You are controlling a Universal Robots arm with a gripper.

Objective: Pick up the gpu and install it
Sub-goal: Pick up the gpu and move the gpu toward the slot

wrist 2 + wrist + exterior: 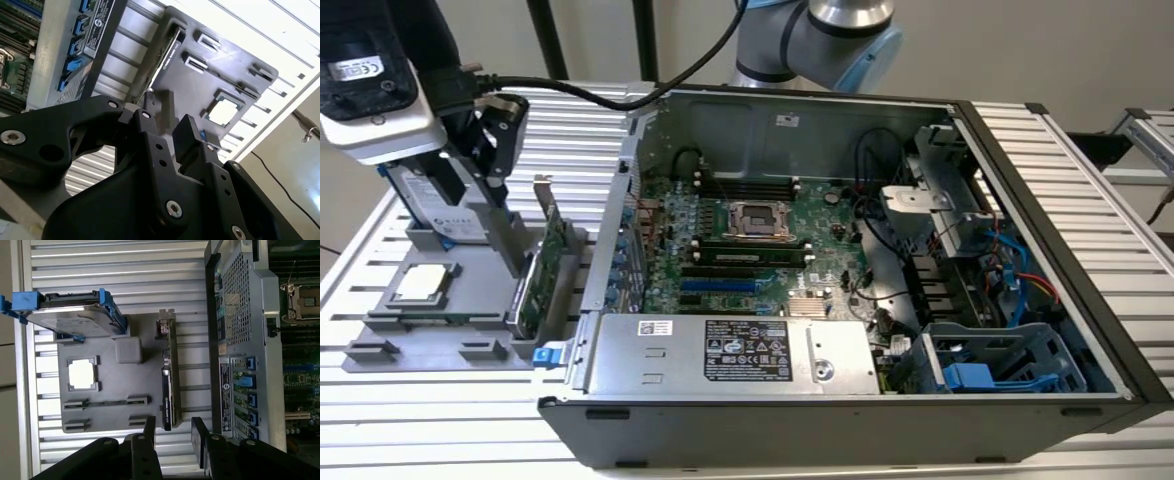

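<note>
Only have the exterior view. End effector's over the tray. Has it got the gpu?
Observer: No. In the first wrist view the end effector is open, with nothing between its fingers.
Operator: Where's the gpu relative to it?
Observer: The gpu stands on edge in its slot at the side of the tray, and its thin edge lines up with the gap between the fingers.
Operator: Anything crowding that side?
Observer: The case back wall runs parallel to the gpu, with a strip of bare table between them.
</note>
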